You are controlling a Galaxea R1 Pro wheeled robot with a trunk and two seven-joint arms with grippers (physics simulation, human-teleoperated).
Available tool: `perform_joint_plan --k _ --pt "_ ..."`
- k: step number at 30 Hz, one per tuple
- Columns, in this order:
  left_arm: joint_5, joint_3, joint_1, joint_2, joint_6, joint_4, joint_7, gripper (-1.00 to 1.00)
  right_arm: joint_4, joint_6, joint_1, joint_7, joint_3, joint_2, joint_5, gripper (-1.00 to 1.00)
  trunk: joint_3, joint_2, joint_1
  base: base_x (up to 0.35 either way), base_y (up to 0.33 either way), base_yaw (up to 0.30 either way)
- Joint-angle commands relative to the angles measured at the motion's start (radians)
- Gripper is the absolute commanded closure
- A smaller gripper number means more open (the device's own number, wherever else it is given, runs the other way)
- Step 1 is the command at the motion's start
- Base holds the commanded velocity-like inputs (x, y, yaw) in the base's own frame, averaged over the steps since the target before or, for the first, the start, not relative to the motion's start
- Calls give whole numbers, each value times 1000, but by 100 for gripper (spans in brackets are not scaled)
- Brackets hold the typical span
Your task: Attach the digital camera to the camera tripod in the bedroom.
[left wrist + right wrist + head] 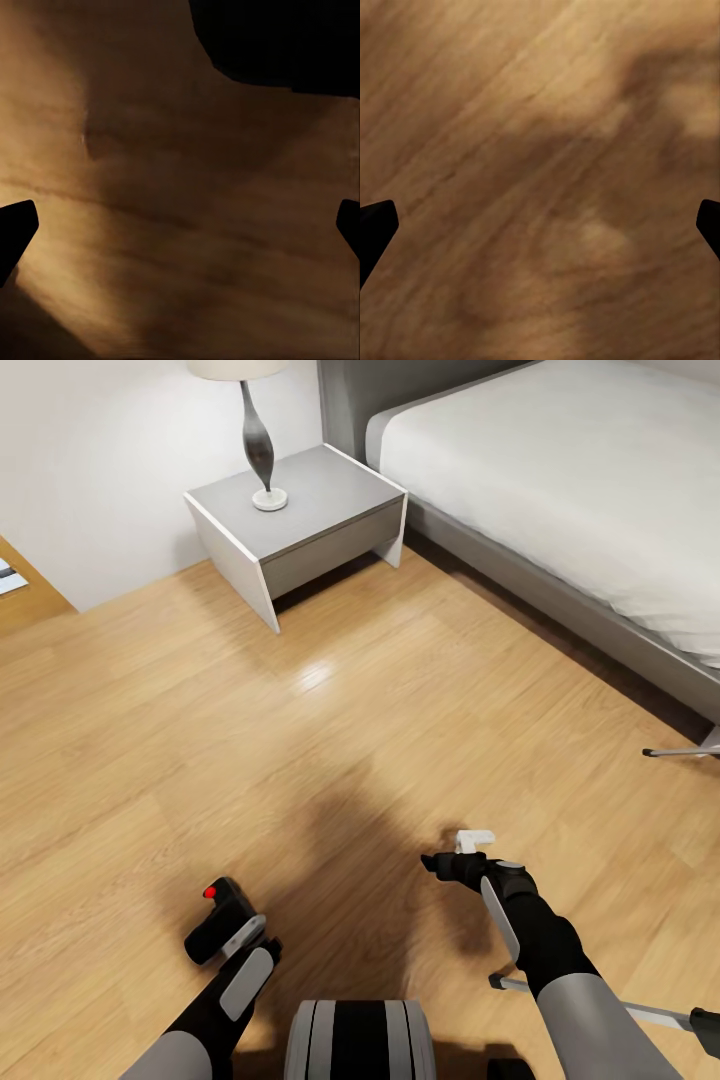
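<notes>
Small black digital camera with red button sits just beyond the open, empty left gripper at seven o'clock — rigid, light, probably slippery; hold its body, not the lens. Right gripper — spread wide, empty.

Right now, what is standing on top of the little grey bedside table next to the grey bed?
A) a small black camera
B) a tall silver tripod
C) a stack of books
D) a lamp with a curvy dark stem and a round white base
D: the lamp with the curvy dark stem and round white base stands on the grey bedside table, beside the grey bed with the white mattress.
</notes>
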Motion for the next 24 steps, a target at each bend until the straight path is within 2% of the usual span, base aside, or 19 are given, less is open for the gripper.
perform_joint_plan --k 1,11,24 --pt "3 -4 0 1 3 -2 -7 -100 -1 5 0 0 0 0 -4 -100 -1 0 0 0 0 0" --pt "3 -4 0 1 0 1 -73 -100 -1 5 0 0 0 0 -4 -100 -1 0 0 0 0 0" --pt "4 -4 0 0 1 0 -86 -100 -1 5 0 0 0 0 -4 -100 -1 0 0 0 0 0"
